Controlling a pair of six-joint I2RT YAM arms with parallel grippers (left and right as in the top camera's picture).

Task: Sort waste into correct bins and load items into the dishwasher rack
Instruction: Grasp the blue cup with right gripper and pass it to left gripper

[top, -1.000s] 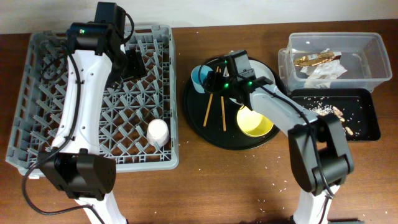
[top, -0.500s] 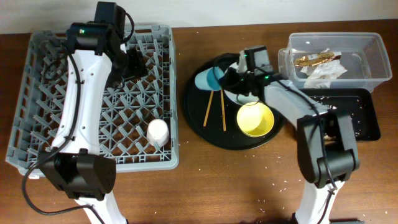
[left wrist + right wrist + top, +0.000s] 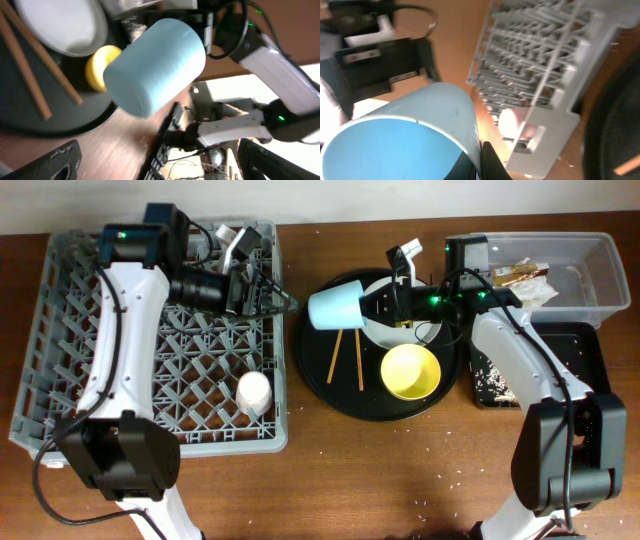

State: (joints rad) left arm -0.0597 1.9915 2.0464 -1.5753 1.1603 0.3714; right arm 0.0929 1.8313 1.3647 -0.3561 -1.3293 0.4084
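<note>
OK, dishwasher rack [image 3: 60,380] on the left, pink-white cup [image 3: 254,392] inside near its right edge; left gripper [image 3: 265,280] over that edge, jaws wide apart, empty. Round black tray [image 3: 320,380] beside it carries yellow bowl [image 3: 410,372] and chopsticks [image 3: 336,358]. Right gripper [image 3: 375,302] clamps the rim of the light-blue cup [image 3: 335,305], tipped sideways above the tray's left part, base toward the left gripper.

I see the light-blue cup [image 3: 333,306] raised and tipped on its side, mouth toward the white-grey plate [image 3: 373,332]. The yellow bowl [image 3: 410,372] is upright just in front of that plate, with the chopsticks [image 3: 347,358] flat beside it. The pink-white cup [image 3: 254,392] sits among the pegs near the grey rack [image 3: 60,380]'s right edge; the wrapper [image 3: 510,276] and napkin [image 3: 530,293] lie in the clear tub [image 3: 600,255], and the scraps [image 3: 490,375] in the black tray [image 3: 590,360].
</note>
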